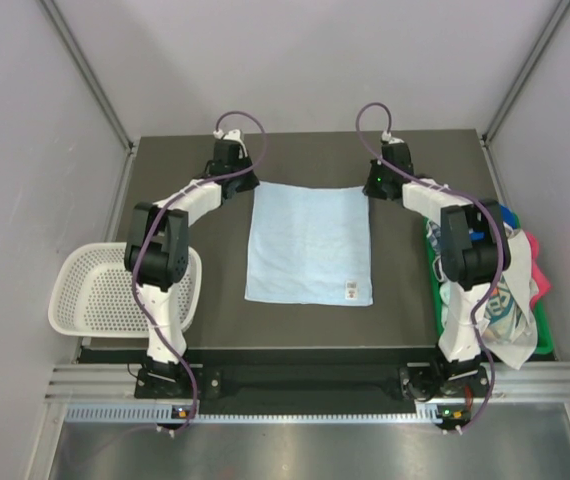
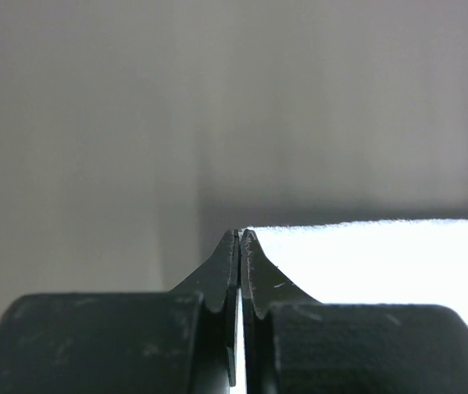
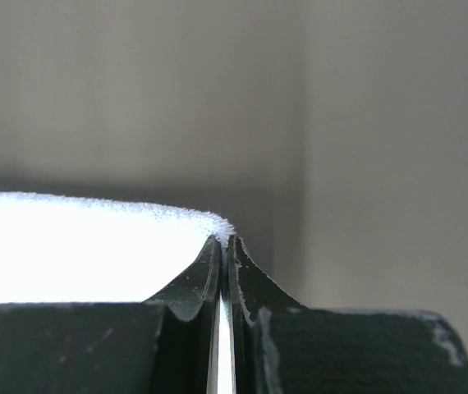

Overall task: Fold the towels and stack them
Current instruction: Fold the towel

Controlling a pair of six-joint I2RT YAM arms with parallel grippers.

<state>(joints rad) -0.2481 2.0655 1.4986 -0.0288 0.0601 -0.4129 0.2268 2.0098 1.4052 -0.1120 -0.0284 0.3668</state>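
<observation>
The pale blue terry towel point(image 1: 308, 243) lies flat in the centre of the dark table point(image 1: 215, 320). The left gripper point(image 1: 249, 187) is clamped on its 11 o'clock corner and the right gripper point(image 1: 370, 188) on its 1 o'clock corner. The free edge lies towards 6 o'clock, so the fold probably goes that way.

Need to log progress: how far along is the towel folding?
Done: one pale blue terry towel lies spread flat on the dark table. In hand: the left gripper and right gripper are shut on its far corners. Left: no fold made, nothing stacked, and crumpled towels wait in the green tray.
</observation>
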